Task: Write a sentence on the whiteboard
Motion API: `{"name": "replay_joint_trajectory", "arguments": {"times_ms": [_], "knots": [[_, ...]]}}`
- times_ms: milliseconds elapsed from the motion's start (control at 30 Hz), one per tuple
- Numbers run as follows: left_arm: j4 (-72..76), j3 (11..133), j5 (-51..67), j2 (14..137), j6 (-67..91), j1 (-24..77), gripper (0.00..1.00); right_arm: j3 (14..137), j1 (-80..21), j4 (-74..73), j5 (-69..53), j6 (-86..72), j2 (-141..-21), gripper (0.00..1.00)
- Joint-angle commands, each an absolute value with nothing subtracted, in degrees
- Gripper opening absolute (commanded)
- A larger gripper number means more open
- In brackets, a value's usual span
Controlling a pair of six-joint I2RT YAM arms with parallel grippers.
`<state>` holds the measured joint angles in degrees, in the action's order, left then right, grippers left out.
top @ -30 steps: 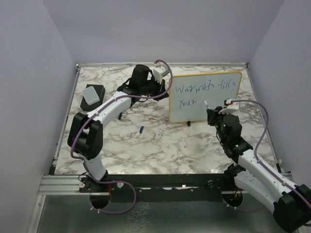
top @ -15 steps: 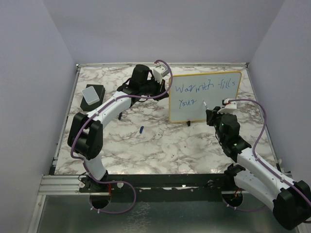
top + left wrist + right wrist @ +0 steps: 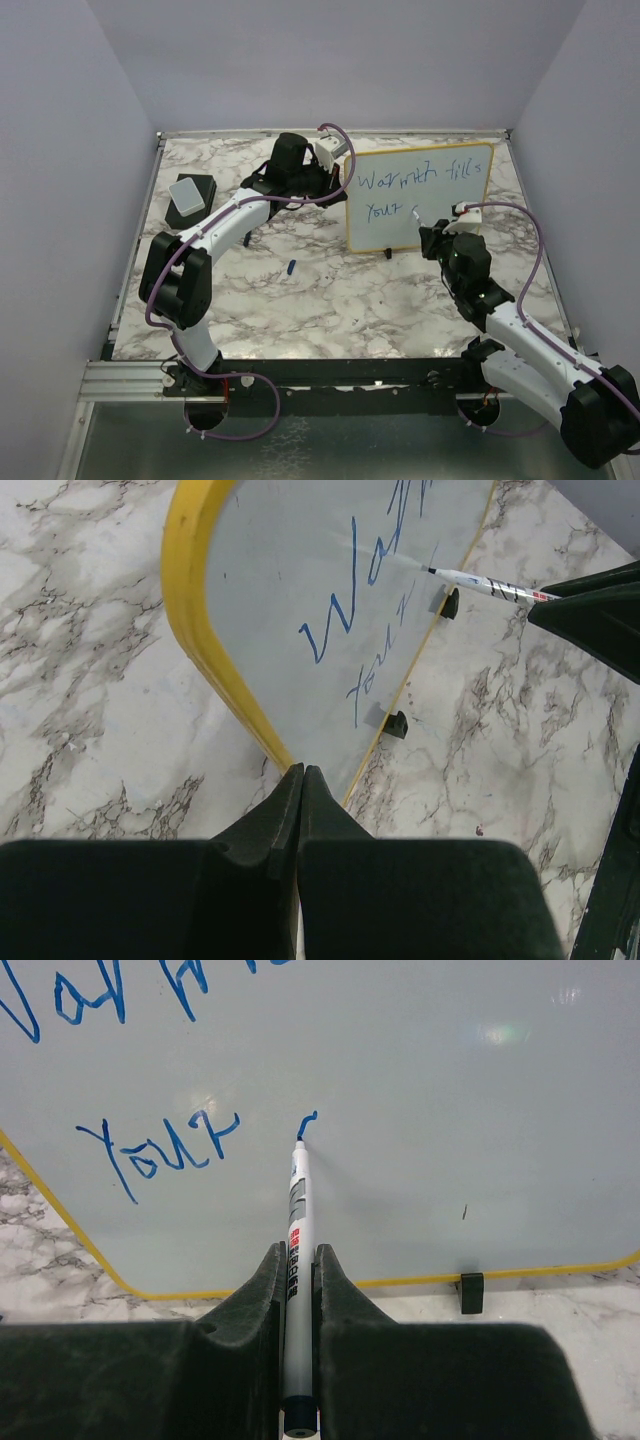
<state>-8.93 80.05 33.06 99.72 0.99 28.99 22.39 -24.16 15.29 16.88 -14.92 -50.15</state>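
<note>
Count first: one whiteboard [image 3: 445,218], one marker [image 3: 296,1195], one eraser [image 3: 190,196], one small blue cap [image 3: 290,266], two arms. The board stands upright on two black feet [image 3: 397,723] and carries two lines of blue writing [image 3: 420,180], "Warmth fills" above and "Your" beneath.

The right arm stretches from its near corner up to the board, wrist level and facing it squarely. The right gripper [image 3: 297,1260] is clamped on the marker, which runs out straight ahead between the fingers. Its tip touches the board just right of "Your", at the foot of a short hooked stroke. The lower yellow frame passes just below the fingertips.

The left arm folds at the elbow and reaches far forward. The left gripper [image 3: 300,778] has its fingers pressed together with no gap, tips against the board's yellow edge partway up its left side. I cannot tell whether they pinch it. The board leans away ahead of them. The eraser lies well off to that gripper's left, and the cap sits on the table [image 3: 330,300] behind it, towards the bases.
</note>
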Motion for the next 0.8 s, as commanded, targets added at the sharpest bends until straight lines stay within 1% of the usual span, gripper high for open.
{"name": "replay_joint_trajectory", "arguments": {"times_ms": [0,433,767], "knots": [[-8.68,81.03,33.68,97.93,0.41,29.23,0.0,22.9,-23.81,14.67,16.02,-14.76,-50.56,0.01],[-8.7,81.04,33.66,97.93,0.35,29.18,0.0,23.02,-23.87,12.06,21.51,-16.44,-49.91,0.01],[-8.69,81.04,33.83,97.98,0.43,29.2,0.0,23.81,-23.86,13.45,21.76,-15.79,-50.26,0.01]]}}
